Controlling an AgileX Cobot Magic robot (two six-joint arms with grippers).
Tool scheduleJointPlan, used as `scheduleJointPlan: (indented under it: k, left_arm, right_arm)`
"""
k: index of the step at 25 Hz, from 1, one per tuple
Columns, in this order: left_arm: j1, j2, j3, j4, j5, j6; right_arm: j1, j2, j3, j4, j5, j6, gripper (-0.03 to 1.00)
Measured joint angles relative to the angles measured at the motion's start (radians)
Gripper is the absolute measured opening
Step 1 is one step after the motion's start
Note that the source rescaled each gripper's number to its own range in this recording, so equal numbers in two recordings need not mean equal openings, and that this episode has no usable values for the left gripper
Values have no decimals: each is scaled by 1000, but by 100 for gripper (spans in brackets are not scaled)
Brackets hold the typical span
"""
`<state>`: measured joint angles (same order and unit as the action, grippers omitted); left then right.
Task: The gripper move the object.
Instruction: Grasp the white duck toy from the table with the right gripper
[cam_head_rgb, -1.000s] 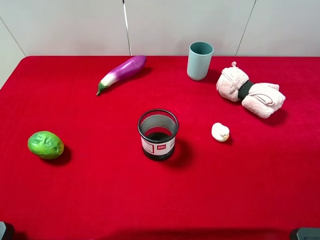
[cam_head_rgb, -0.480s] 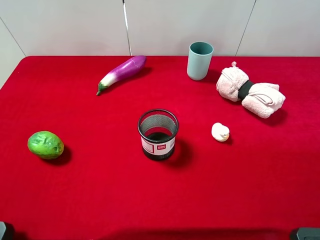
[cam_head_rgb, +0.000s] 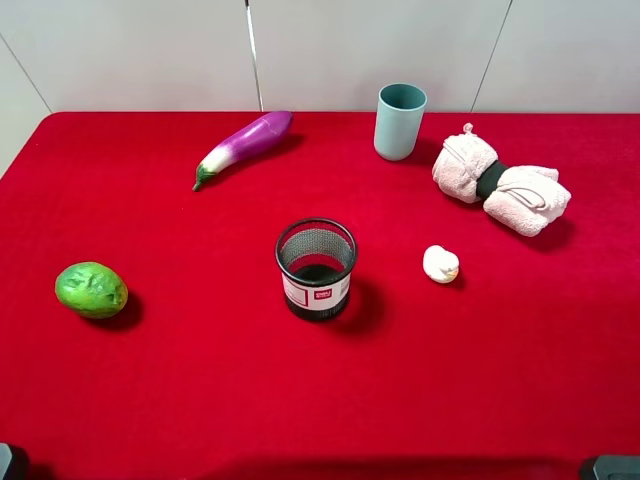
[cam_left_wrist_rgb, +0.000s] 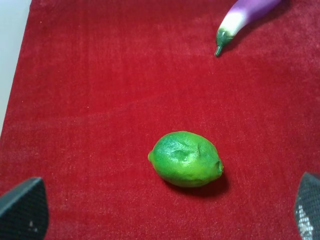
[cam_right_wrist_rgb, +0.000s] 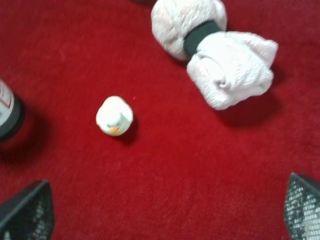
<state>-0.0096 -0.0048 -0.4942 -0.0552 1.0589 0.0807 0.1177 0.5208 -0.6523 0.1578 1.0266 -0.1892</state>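
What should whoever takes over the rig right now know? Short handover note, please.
Left gripper: open, empty, off the cloth, green lumpy fruit ahead of it.
Right gripper: open, empty, small white toy duck ahead of it, not touched.
The duck lies on the red tablecloth between the black mesh cup and the pink rolled towel, apart from both.
Done: nothing visible.
To do: grasp and move the duck; the right arm looks best placed.

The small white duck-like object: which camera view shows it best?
The right wrist view: the object sits close, large and unobstructed, an orange mark visible. The exterior high view shows it small, right of the mesh cup, near the pink towel. The left wrist view misses it.
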Motion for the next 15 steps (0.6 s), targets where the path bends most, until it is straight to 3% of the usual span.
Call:
scheduleJointPlan:
  k: [7, 15]
  left_arm:
    - [0, 0, 0, 0, 0, 0]
    - [0, 0, 0, 0, 0, 0]
  right_arm:
    - [114, 173, 0, -47, -12, 0, 100]
    - [138, 437, 0, -18, -54, 9, 100]
